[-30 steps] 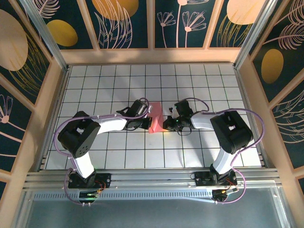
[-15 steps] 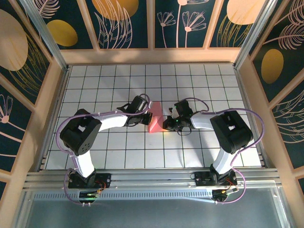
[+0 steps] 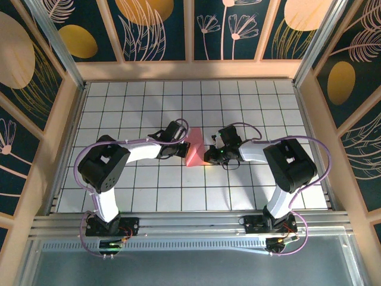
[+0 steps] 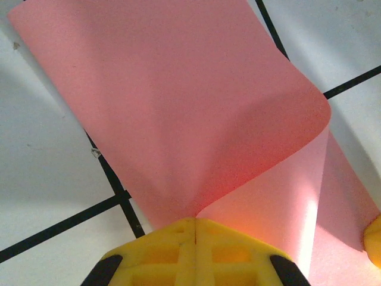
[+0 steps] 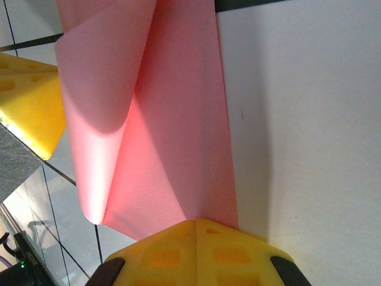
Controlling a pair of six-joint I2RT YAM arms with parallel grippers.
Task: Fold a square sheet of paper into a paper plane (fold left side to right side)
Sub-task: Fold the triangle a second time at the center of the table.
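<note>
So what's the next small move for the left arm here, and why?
Probably move the left gripper slightly right, toward the right gripper, lowering the flap. Both are shut on the square sheet of paper, whose left side arches over in a loose curl, not yet lying flat on the right half.

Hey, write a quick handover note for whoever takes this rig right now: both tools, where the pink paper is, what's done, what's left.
Left tool: shut on the square sheet of paper, holding its left side lifted and curling toward the right.
Right tool: shut at the sheet's right edge, low on the table; whether it pinches or only presses is unclear.
Done: fold begun, no crease yet.
Left: lay the left side onto the right, crease, then every later plane fold.
</note>
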